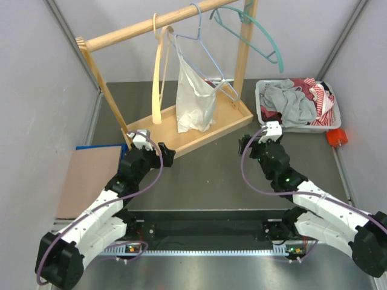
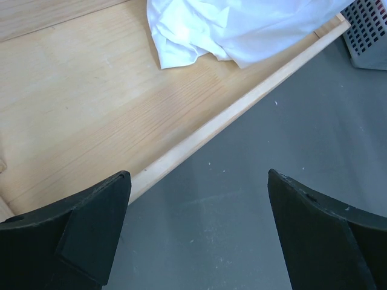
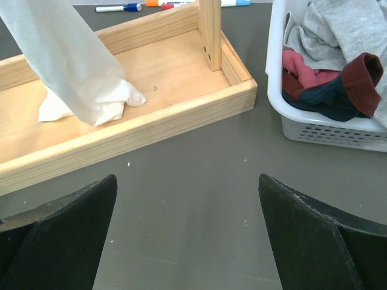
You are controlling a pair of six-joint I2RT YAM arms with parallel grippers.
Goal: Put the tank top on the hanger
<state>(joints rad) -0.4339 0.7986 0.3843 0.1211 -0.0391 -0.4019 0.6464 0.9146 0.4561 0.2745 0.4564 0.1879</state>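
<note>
While both arms are reaching forward, low over the counter [image 1: 205,175], the left gripper [image 2: 198,181] is hovering wide open over the edge of the wooden rack's base tray [image 2: 91,109], holding nothing. The right gripper [image 3: 187,181] (equally wide open, also empty) is pointing between tray and basket [image 3: 326,133]. The tank top [image 1: 289,103] is lying crumpled in that basket; the hanger [image 1: 261,31] is hanging on the rack's rail [image 1: 139,27].

No readable text, labels, brands or numbers on anything in view.
</note>
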